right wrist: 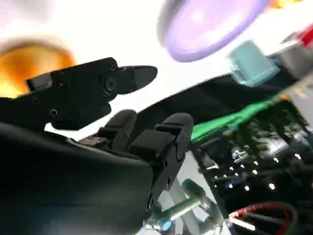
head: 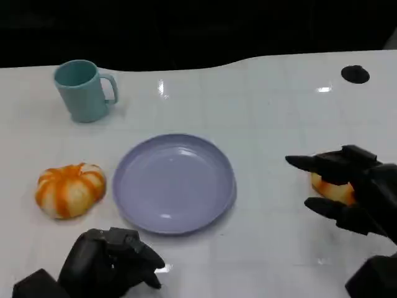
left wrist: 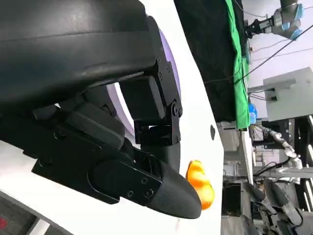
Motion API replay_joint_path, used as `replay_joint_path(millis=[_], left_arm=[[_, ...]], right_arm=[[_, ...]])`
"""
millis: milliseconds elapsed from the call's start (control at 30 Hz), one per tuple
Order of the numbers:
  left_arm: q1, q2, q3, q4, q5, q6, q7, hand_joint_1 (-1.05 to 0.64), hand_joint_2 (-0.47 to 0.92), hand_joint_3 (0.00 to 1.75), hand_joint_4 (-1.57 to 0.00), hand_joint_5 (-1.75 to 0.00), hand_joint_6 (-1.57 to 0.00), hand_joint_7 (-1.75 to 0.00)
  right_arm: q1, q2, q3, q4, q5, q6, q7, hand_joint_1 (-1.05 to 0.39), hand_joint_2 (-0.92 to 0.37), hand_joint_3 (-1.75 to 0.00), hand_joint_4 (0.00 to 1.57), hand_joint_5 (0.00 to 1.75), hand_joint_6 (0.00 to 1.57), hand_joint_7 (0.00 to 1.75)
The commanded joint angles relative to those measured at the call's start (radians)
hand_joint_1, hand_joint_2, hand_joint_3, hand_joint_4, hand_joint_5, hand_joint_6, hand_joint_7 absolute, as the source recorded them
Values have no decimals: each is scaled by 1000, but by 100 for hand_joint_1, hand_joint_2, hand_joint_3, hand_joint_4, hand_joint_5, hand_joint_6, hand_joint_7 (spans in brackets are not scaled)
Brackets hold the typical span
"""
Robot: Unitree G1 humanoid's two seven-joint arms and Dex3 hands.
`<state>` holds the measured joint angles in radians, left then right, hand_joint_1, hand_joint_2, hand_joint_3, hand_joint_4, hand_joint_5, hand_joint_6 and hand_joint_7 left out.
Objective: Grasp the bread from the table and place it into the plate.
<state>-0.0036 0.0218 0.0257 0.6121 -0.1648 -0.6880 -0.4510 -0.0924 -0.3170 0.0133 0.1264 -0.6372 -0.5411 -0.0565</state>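
My right hand (head: 347, 189) has its fingers wide above the bread (head: 332, 188), not squeezing. The plate (head: 174, 182) sits at its 9 o'clock. My left hand (head: 111, 261) is curled, holding nothing.

On my white table (head: 260, 124) sit a lilac plate (head: 174, 183) in the middle, a teal mug (head: 82, 90) far left, one bread (head: 70, 189) left and another bread (head: 332, 188) right.
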Motion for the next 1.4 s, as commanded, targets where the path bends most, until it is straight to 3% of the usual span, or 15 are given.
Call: replay_joint_path(millis=[33,300,567,667,933,1400], left_arm=[[7,11,4,-3,-3,-6,-2,-105,90,0,-124,-93,-133,-59],[3,9,5,4,2,-10,7,-105,90,0,-124,-93,-133,-59],[5,8,6,-2,-2,-3,5,-105,90,0,-125,-94,-134,-59],[7,9,5,-3,0,-6,6,-105,90,0,-125,-94,-134,-59],[15,10,6,-12,-8,-1,-1,-105,90,0,-125,-94,-133,-59],[25,11,4,-23,-7,-4,0,-105,90,0,-125,-94,-133,-59]], right_arm=[[8,-63,14,-118,-155,170,12,-45,-89,-3,3,60,42,0],[9,-111,86,-209,-321,375,64,-52,-82,0,0,55,36,0],[-23,-126,174,-189,-436,508,100,-53,-80,0,0,53,36,0],[-52,-127,206,-144,-457,540,108,-51,-78,0,5,52,38,1],[-147,-120,274,27,-459,580,80,-47,-77,0,25,21,40,0],[-339,-88,384,415,-430,626,-76,-47,-82,-1,35,13,43,1]])
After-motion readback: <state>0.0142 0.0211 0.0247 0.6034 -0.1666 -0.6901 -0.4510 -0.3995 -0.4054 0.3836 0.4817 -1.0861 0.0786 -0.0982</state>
